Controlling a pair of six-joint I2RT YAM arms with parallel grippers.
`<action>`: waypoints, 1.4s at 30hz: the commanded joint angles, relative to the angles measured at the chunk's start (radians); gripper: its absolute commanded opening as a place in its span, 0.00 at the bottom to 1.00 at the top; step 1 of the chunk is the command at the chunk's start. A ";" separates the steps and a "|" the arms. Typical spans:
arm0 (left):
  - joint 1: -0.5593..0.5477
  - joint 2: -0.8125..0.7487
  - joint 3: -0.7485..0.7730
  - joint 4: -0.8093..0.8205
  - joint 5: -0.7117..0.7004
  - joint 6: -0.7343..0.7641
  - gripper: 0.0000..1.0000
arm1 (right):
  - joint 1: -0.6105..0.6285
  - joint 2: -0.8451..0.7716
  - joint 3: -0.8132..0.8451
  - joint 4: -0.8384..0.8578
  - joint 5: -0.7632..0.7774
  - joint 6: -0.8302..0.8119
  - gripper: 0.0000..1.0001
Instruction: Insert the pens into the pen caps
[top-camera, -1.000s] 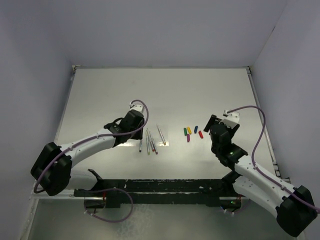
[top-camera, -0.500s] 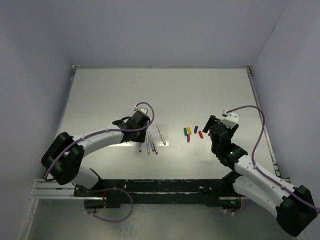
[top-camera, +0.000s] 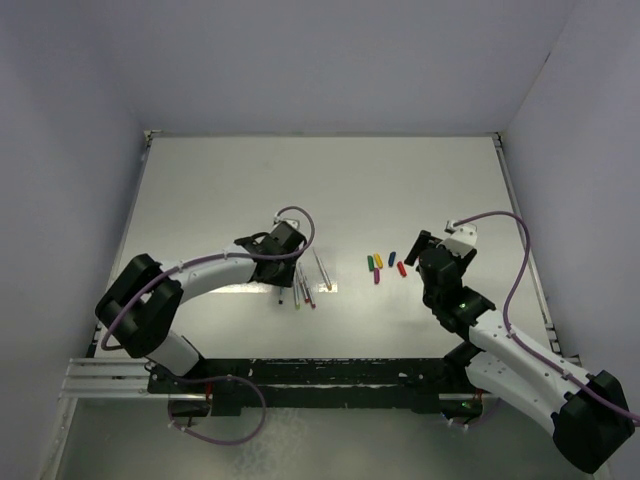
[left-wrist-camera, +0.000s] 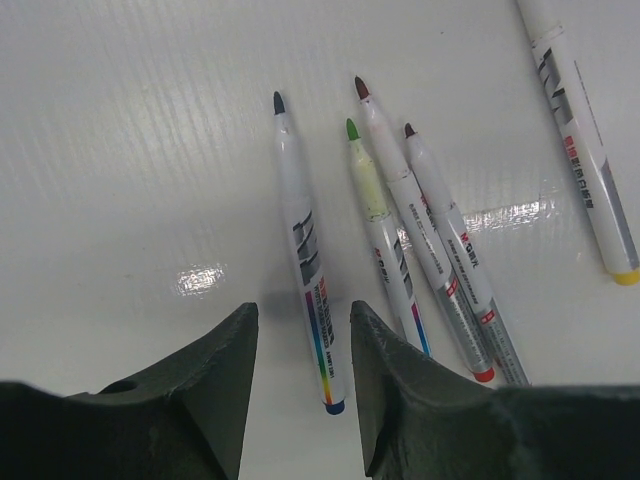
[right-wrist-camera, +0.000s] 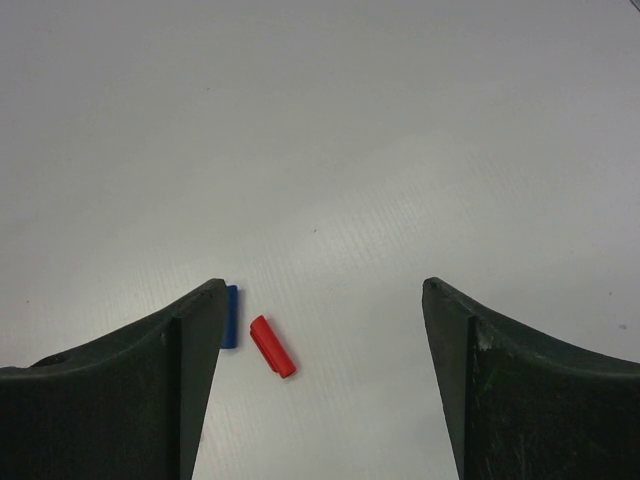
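Observation:
Several whitish pens (top-camera: 301, 285) lie in a loose bunch left of centre, with one more (top-camera: 322, 270) apart to their right. In the left wrist view, a blue-ended pen (left-wrist-camera: 306, 270) lies on the table with its rear end between my open left gripper's (left-wrist-camera: 300, 312) jaws; green-tipped (left-wrist-camera: 376, 220) and red-ended (left-wrist-camera: 432, 262) pens lie just right of it. The left gripper (top-camera: 287, 262) hovers over the bunch. Yellow (top-camera: 371, 262), green (top-camera: 379, 260), blue (top-camera: 391, 258), red (top-camera: 401, 268) and magenta (top-camera: 376, 277) caps lie centre-right. My right gripper (right-wrist-camera: 322, 285) is wide open above the red cap (right-wrist-camera: 272, 346); the blue cap (right-wrist-camera: 230, 316) is partly hidden by its left finger.
A yellow-ended pen (left-wrist-camera: 580, 130) lies at the upper right of the left wrist view. The white table (top-camera: 330, 190) is walled at the back and both sides. The right gripper (top-camera: 413, 252) sits just right of the caps.
My left arm has lowered its gripper toward the pens. The right arm, the pens and the caps have not moved.

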 joint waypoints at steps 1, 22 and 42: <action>-0.005 0.019 0.047 -0.029 -0.006 -0.020 0.46 | -0.004 -0.003 0.029 0.024 0.002 0.020 0.81; -0.006 0.132 0.079 -0.105 0.002 -0.021 0.46 | -0.004 -0.013 0.024 0.023 -0.002 0.027 0.81; -0.009 0.161 0.027 -0.144 0.014 -0.041 0.43 | -0.004 -0.022 0.036 -0.018 0.017 0.040 0.82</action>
